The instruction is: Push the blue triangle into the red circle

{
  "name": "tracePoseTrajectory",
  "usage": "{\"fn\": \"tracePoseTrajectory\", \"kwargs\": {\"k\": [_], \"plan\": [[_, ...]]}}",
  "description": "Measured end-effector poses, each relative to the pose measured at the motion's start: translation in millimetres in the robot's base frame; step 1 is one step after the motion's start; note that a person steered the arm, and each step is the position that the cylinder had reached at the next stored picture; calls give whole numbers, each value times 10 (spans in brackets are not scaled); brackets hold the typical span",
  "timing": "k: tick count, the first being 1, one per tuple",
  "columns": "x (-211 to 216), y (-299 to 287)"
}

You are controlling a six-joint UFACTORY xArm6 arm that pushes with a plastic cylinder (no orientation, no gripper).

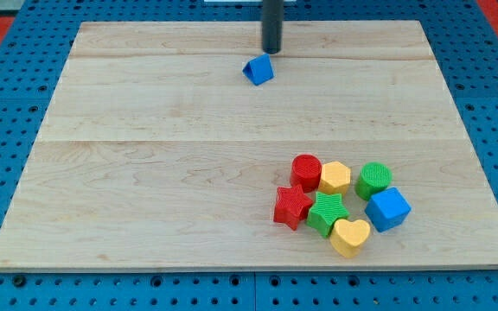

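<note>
A blue triangle [258, 70] lies near the view's top centre of the wooden board. My tip [271, 51] stands just above and slightly to the right of it, very close or touching; I cannot tell which. The red circle [306, 171] sits far below, at the lower right, at the top left of a cluster of blocks.
Around the red circle lie a yellow hexagon [335, 178], a green circle [373, 180], a blue cube [388, 208], a red star [292, 206], a green star [328, 212] and a yellow heart [350, 236]. The board [145, 173] rests on a blue pegboard.
</note>
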State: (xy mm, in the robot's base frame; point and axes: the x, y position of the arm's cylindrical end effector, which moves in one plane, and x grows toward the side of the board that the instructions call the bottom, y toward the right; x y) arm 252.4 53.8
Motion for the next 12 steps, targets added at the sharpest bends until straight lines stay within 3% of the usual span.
{"fn": "tracePoseTrajectory", "kwargs": {"k": [2, 3, 4, 5, 7, 8, 10, 12], "plan": [[809, 1326], [829, 802], [311, -403], [152, -1555], [-577, -1836], [-610, -2189], [1022, -1655], [1961, -1668]]}}
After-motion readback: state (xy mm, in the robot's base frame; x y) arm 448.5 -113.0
